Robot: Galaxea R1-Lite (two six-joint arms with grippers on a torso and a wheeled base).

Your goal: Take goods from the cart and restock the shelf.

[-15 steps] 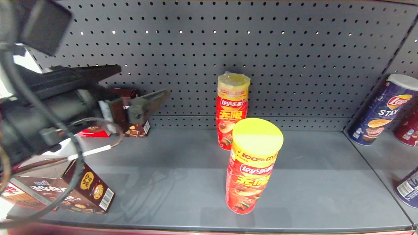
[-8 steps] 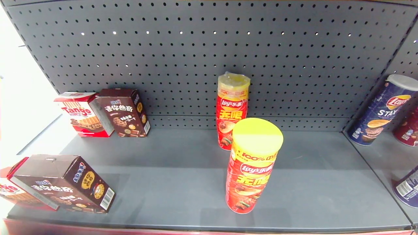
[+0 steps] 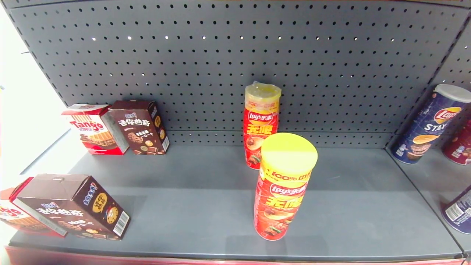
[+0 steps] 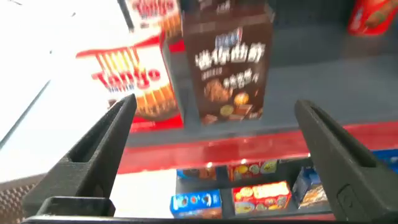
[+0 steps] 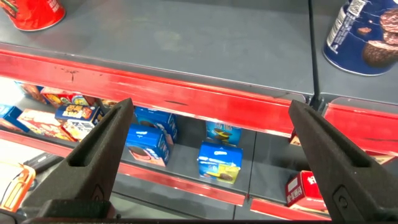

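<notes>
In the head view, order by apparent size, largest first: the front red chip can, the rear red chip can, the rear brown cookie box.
1. front red chip can, nearest the camera.
2. Then rear red chip can and rear brown cookie box, too alike to rank: can taller, box wider.

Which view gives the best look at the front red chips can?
The head view: the front red chips can stands whole, yellow lid to base. The right wrist view catches its base; the left wrist view a blurred red edge, possibly it.
</notes>
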